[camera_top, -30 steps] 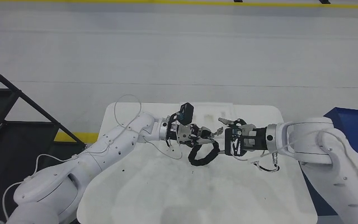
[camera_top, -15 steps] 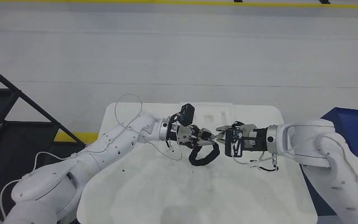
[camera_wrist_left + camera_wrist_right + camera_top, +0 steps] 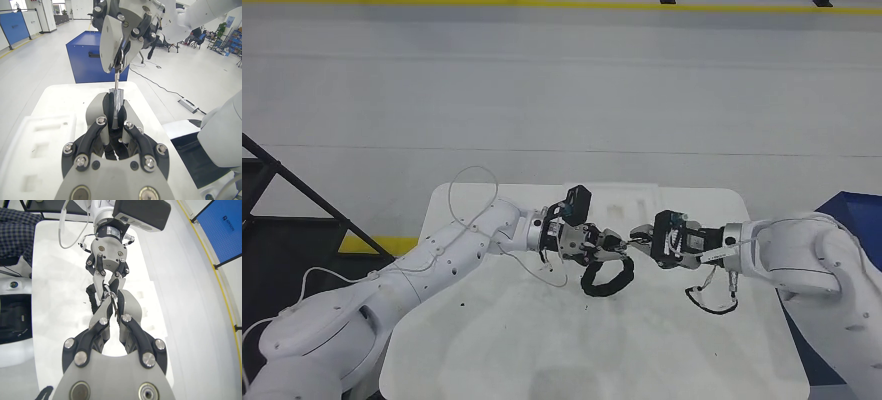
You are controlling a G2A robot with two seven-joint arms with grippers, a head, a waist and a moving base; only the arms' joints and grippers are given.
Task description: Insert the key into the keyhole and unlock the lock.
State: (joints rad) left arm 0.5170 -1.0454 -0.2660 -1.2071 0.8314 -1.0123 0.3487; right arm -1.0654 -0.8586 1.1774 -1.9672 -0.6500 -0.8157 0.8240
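Observation:
My left gripper [image 3: 600, 243] is shut on the lock [image 3: 116, 103], a chrome cylinder held above the table with its keyhole end facing the other arm. The lock's black cable loop [image 3: 607, 279] hangs below it. Opposite, my right gripper [image 3: 641, 239] is shut on the key [image 3: 117, 79], a small silver key on a ring. The key's tip touches the lock's end face [image 3: 110, 294] at the keyhole; how far it is in I cannot tell. In the right wrist view the key [image 3: 115, 306] lies between my own fingertips, facing the left gripper [image 3: 109, 285].
Both grippers meet above the middle of the white table [image 3: 542, 340]. A white foam tray [image 3: 47, 125] with cut-out pockets lies at the far side of the table [image 3: 627, 203]. A blue cabinet [image 3: 90, 55] stands off the table's right end.
The right wrist has rolled about its axis and its gripper, open before, has shut on the key. The left arm has stayed nearly still.

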